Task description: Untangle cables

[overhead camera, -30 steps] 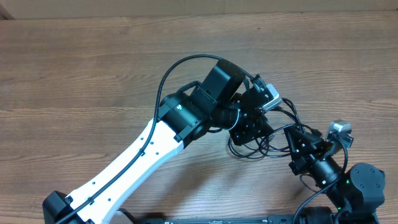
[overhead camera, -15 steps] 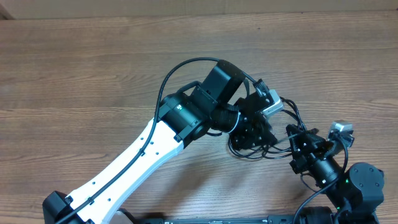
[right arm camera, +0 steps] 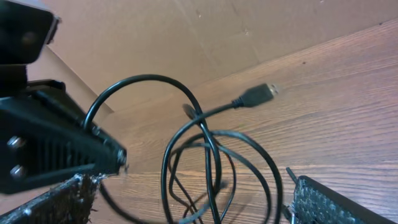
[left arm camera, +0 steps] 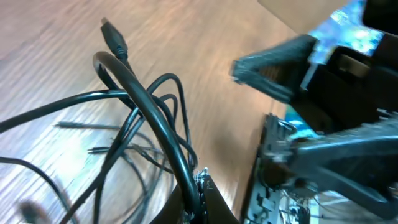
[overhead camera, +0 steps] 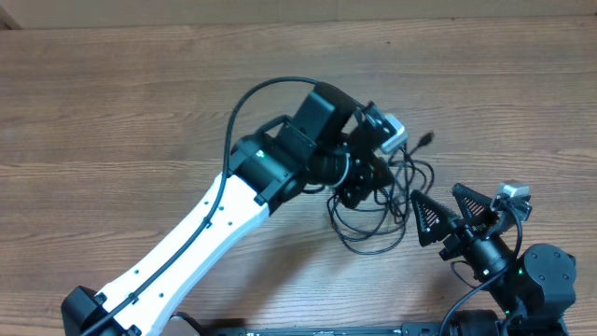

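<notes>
The cables (overhead camera: 373, 224) are thin black cords hanging in tangled loops above the wooden table, right of centre. One plug end (overhead camera: 424, 140) sticks out at the upper right. My left gripper (overhead camera: 367, 187) is over the top of the tangle and is shut on one cable (left arm camera: 158, 124), which arches up from its jaws (left arm camera: 198, 186). My right gripper (overhead camera: 450, 217) stands open just right of the loops, holding nothing. In the right wrist view, the cable loops (right arm camera: 211, 155) hang between my right gripper's (right arm camera: 193, 208) spread fingers (right arm camera: 323, 202), with a plug (right arm camera: 258, 94) above.
The white left arm (overhead camera: 187, 252) runs diagonally from the bottom left corner to the centre. The right arm's base (overhead camera: 536, 280) sits at the bottom right. A thick black arm wire (overhead camera: 256, 98) arcs above the left wrist. Bare wooden table (overhead camera: 112, 112) spreads left and behind.
My right gripper has opened and let go of the cables. My left gripper has shut on a cable and moved slightly left, with the tangle still beside the right gripper.
</notes>
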You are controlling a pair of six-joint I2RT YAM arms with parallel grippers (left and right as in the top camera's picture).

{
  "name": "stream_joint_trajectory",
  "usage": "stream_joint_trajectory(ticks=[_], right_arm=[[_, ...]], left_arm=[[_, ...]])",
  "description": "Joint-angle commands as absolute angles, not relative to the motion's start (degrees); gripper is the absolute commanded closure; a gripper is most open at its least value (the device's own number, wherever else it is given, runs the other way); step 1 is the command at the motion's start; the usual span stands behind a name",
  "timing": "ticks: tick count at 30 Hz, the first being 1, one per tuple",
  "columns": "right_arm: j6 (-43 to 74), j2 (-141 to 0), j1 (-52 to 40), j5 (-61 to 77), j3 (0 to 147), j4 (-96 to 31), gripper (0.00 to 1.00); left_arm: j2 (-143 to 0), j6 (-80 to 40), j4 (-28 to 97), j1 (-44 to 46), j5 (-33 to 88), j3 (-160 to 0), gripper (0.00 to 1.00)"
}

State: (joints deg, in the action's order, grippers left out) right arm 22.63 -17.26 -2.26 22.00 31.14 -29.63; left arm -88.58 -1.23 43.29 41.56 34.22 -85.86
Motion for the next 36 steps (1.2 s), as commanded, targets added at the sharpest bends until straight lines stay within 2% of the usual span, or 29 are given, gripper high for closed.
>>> stream_joint_trajectory(ticks=[1, 7, 10, 15, 18, 23, 36], right_arm=[[22.7, -16.7, -2.2, 20.8, 31.8, -29.8, 0.0], [22.7, -16.7, -2.2, 20.9, 31.8, -29.7, 0.01], [22.7, -16.7, -2.2, 22.0, 31.8, -29.3, 0.11], [22.6, -16.7, -2.2, 24.6, 31.8, -27.8, 0.19], [22.7, -16.7, -2.2, 24.6, 31.8, -27.7, 0.28], [22.7, -16.7, -2.2, 25.8, 31.8, -27.0, 0.38], [22.6, -16.7, -2.2, 26.3, 31.8, -27.0, 0.42]], left_arm=[[-88.7, -4.3, 43.0, 40.1, 32.7, -87.2, 0.96], [-88.7, -4.7, 43.0, 40.7, 33.0, -87.2, 0.96], [-88.7, -4.7, 42.5, 41.0, 33.0, -87.2, 0.96], [-88.7, -5.2, 40.0, 41.1, 36.7, -87.2, 0.96], [-88.7, -4.2, 38.6, 41.2, 40.5, -87.2, 0.96], [-88.7, -4.2, 37.6, 41.8, 40.4, -87.2, 0.96], [-88.7, -5.7, 31.5, 44.7, 40.5, -87.2, 0.96]])
